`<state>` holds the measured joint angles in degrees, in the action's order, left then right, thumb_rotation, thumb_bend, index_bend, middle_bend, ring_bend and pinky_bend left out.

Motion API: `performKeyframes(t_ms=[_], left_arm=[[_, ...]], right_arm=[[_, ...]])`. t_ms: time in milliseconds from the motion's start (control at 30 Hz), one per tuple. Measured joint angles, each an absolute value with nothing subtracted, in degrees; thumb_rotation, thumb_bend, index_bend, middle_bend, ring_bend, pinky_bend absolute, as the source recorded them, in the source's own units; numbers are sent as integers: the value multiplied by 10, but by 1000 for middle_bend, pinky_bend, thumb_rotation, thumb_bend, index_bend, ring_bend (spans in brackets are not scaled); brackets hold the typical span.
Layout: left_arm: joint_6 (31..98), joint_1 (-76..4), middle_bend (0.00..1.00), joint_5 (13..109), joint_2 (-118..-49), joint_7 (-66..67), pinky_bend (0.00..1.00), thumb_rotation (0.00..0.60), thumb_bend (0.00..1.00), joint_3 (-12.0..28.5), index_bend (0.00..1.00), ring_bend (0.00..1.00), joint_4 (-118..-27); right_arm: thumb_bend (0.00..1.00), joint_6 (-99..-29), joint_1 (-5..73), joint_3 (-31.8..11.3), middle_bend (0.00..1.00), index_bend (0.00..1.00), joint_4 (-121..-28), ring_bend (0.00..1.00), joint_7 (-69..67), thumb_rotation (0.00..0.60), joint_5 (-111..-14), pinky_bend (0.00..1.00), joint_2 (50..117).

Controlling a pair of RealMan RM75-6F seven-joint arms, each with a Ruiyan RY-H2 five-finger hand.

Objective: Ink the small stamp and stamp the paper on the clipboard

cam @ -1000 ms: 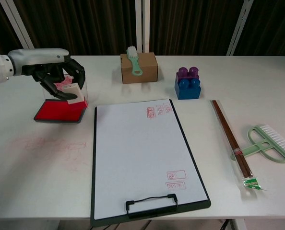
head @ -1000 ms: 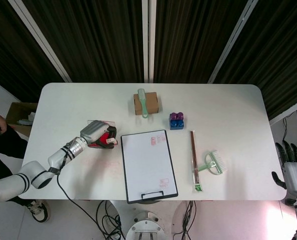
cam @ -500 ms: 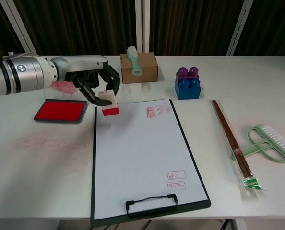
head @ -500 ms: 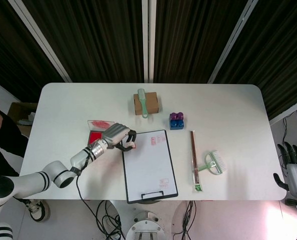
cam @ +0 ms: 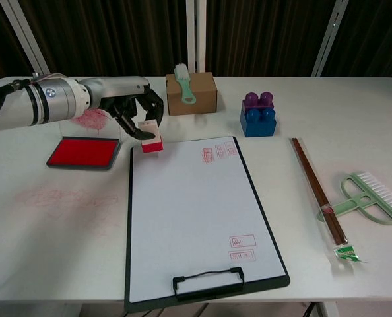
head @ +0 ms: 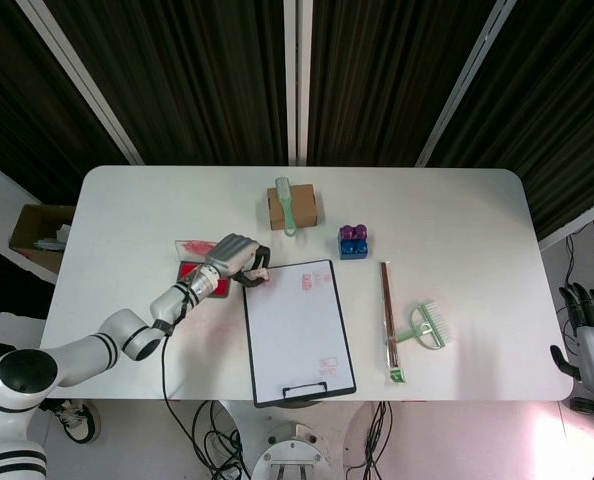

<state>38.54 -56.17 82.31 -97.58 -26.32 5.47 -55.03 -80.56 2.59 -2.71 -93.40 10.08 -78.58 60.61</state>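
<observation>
At the far left of the table [cam: 44, 231] sits the red ink pad [cam: 84, 153], with its clear lid [cam: 90, 119], smeared red, tilted up behind it. Faint red smudges mark the white tabletop in front of the pad. Just right of the pad, the left hand [cam: 127, 109] reaches in from the left edge, fingers curled down and pinching the small stamp [cam: 151, 138] from the left. The stamp, white on top with a red base, is at the upper left corner of the clipboard [cam: 127, 264]; whether its base touches the surface or hangs just above it cannot be told. In the head view the same hand [head: 232, 258] covers most of the stamp [head: 258, 276].

The paper [cam: 189, 218] fills the clipboard and already carries red prints: a cluster near its top edge and two boxed marks low down, just above the metal clip [cam: 208, 281]. Behind the clipboard stands a cardboard box [cam: 191, 94] with a green brush [cam: 183, 82] lying across its top. To the right of it is a blue and purple toy block [cam: 259, 115]. Further right, a pair of brown chopsticks [cam: 318, 191] in a clear sleeve lies lengthwise beside the clipboard, touching a pale green comb brush [cam: 367, 198]. None of these sits between the stamp and the paper.

The right hand [head: 592, 335] hangs off the table's right edge, fingers straight and apart, holding nothing.
</observation>
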Motion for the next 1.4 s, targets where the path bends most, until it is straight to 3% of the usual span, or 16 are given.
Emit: performKeyframes(t_ms=[433,1400], left_arm=[[375,-572,651,841,-1010,-314,1000,600,487,42,638,1000,-480],[383,-570,662,865,-1043,-353,1000,600,492,16,651,1000,-423]], right_arm=[[226,-805,25,-29,0,0,-938,0,109,600,-780,0,605],[228,-794,30,-28,0,0,-938,0,114,600,-776,0,605]])
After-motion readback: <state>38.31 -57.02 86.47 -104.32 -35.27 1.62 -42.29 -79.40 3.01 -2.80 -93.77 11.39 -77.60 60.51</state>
